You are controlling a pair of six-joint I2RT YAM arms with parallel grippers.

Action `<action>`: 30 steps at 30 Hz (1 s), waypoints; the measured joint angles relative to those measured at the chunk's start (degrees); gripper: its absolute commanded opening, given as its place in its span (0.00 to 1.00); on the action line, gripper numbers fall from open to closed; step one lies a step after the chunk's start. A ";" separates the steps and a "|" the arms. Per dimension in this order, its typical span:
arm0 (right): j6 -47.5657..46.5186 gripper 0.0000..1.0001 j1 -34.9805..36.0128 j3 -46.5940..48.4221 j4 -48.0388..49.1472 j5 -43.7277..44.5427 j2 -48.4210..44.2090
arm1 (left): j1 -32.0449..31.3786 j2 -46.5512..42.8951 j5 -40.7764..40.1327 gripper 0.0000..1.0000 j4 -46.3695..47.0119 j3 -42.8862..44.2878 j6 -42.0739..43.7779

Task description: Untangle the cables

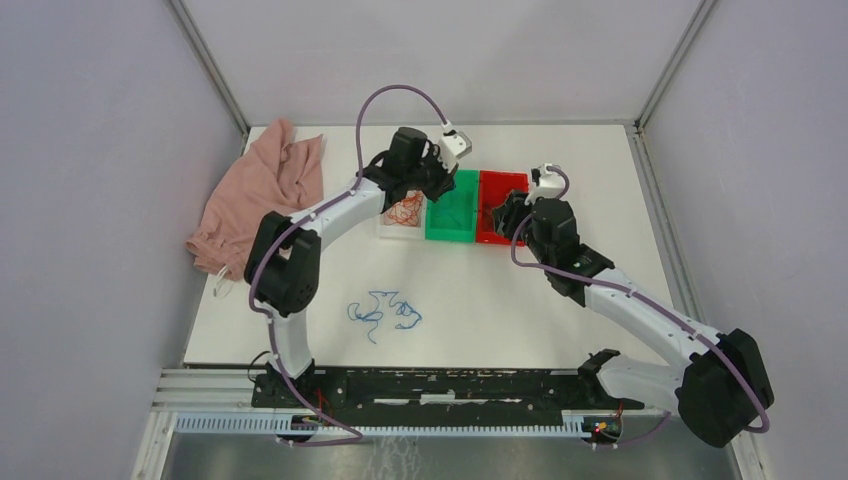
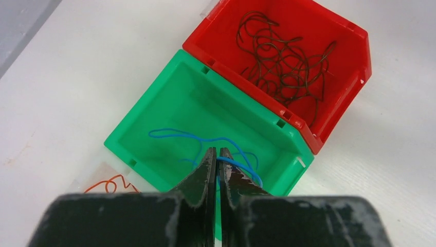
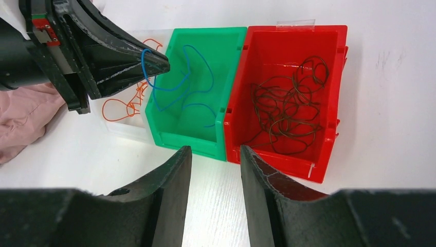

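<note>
Left gripper [image 2: 217,154] pinching blue cable [image 2: 236,164] over green bin [image 2: 145,98]; right gripper [image 3: 215,150] hovering half-open, empty; next, likely releasing it inside.

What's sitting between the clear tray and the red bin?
The green bin, with a blue wire hanging into it; clearest in the right wrist view.
</note>
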 measured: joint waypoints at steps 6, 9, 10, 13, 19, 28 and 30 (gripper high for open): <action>0.02 0.46 -0.04 0.00 -0.02 -0.02 -0.24 | -0.48 1.92 -1.44 0.09 -1.25 2.14 2.36; 0.04 0.45 -0.04 0.00 -0.07 -0.07 -0.24 | -0.87 4.17 -1.64 0.16 -2.69 4.85 5.31; 0.07 0.45 -0.04 0.00 -0.07 -0.07 -0.24 | -1.07 5.07 -1.68 0.17 -3.52 6.01 6.91; 0.28 0.44 -0.04 0.00 -0.15 -0.17 -0.24 | -1.99 9.09 -2.23 0.22 -8.52 12.02 12.83; 0.50 0.44 -0.13 0.02 -1.57 -0.33 -0.48 | -3.26 13.66 -5.73 0.28 -16.59 18.32 19.87; 1.22 0.48 -0.15 0.66 -4.52 -1.38 -2.49 | -2.56 13.44 -8.79 0.67 -20.52 17.25 23.30; 1.31 0.51 -0.15 0.81 -5.01 -1.62 -2.97 | -2.19 13.14 -8.44 0.73 -22.16 17.88 23.28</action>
